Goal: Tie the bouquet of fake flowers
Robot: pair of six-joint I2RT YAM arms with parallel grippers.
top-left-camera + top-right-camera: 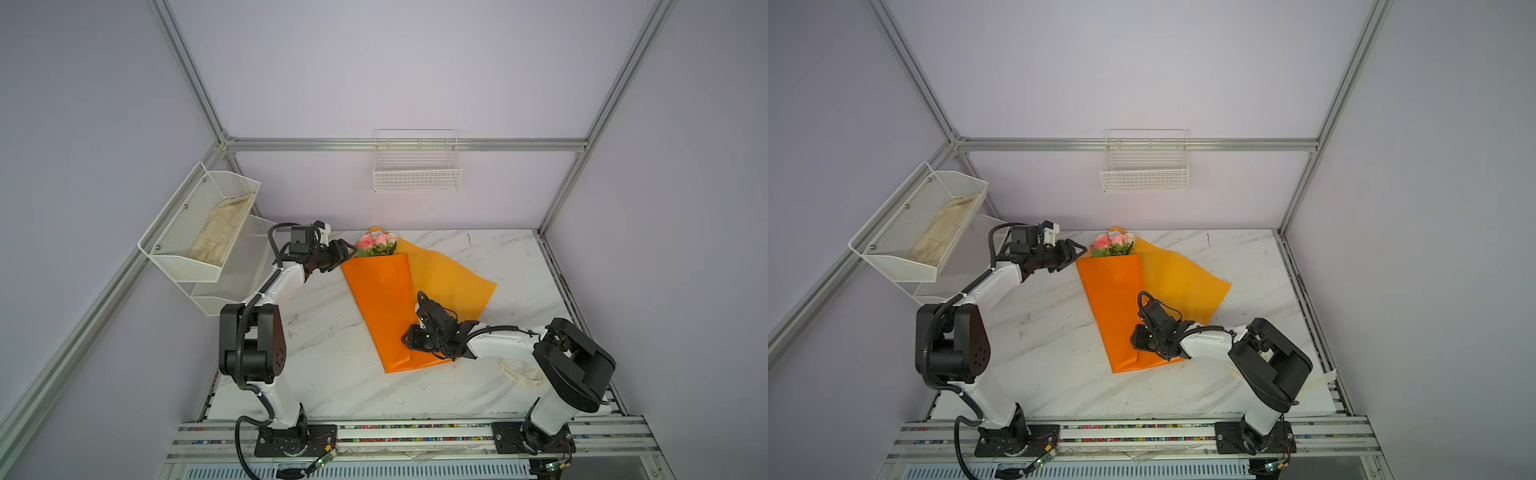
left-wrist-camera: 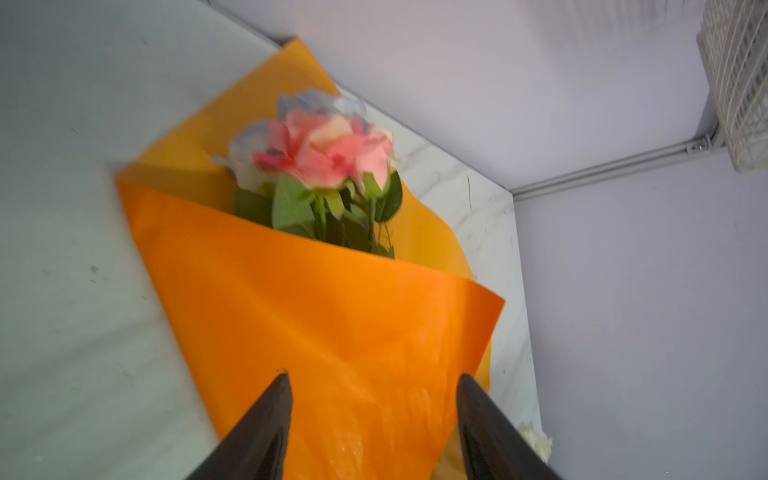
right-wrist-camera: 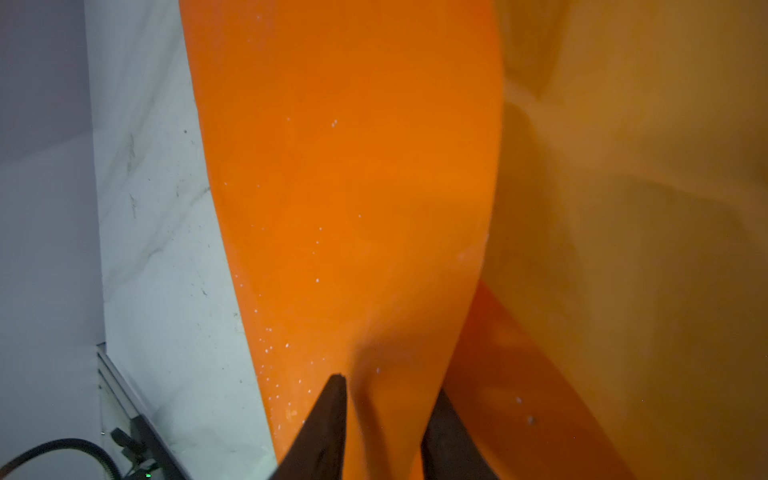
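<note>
The bouquet of fake flowers lies on the marble table. Its pink and white roses point to the back, and the orange wrapping paper is folded over the stems. More paper spreads out to the right. My left gripper hovers open at the fold's upper left corner, beside the roses; in the left wrist view its gripper frames the paper below the roses. My right gripper sits low on the fold's right edge, and in its wrist view the gripper stands parted over the paper.
A cream ribbon with lettering lies on the table under the right arm. A white mesh shelf holding a cream cloth hangs at the left wall. A wire basket hangs on the back wall.
</note>
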